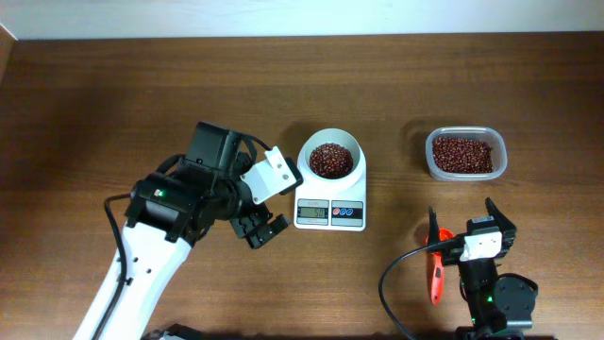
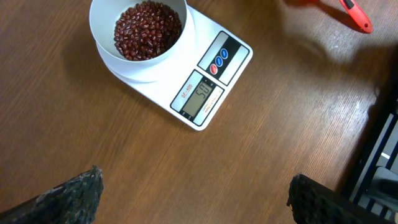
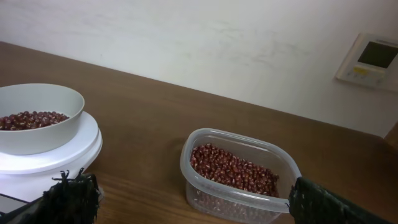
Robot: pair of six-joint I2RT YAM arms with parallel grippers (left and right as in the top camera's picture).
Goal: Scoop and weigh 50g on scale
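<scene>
The white scale stands mid-table and carries a white bowl of red beans. Its display shows what looks like 50. My left gripper hovers open just left of the scale, over bare wood, and holds nothing. In the left wrist view its fingertips stand far apart below the scale and the bowl. My right gripper is open and empty at the front right, facing the clear tub of red beans. An orange scoop lies on the table beside it.
The tub sits at the back right, a hand's width from the scale. The scoop's orange end shows in the left wrist view. A black cable loops near the right arm's base. A white wall with a wall panel lies beyond the table.
</scene>
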